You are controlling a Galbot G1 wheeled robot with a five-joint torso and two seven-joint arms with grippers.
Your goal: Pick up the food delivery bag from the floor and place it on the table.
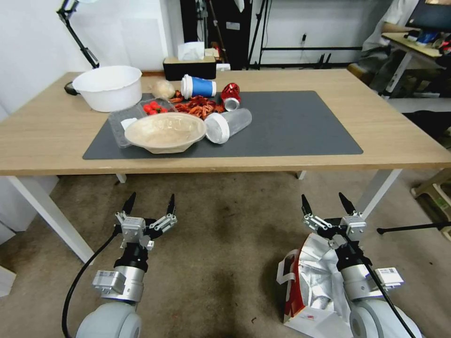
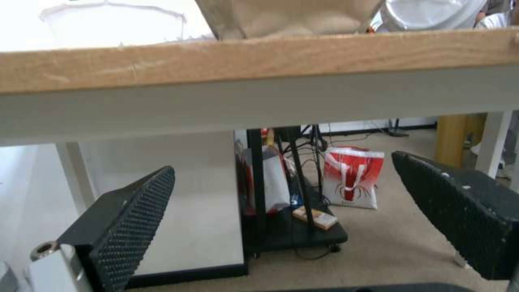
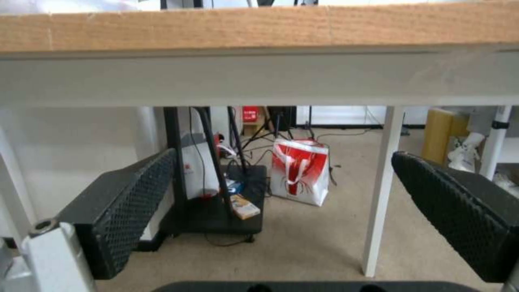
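Head view: tabletop (image 1: 394, 141) ahead with clutter on its mat. Food delivery bag (image 1: 312, 291) stands on the floor (image 1: 221, 263) under the right arm. Left gripper (image 1: 149, 203) and right gripper (image 1: 327, 202) hover spread wide, holding nothing.
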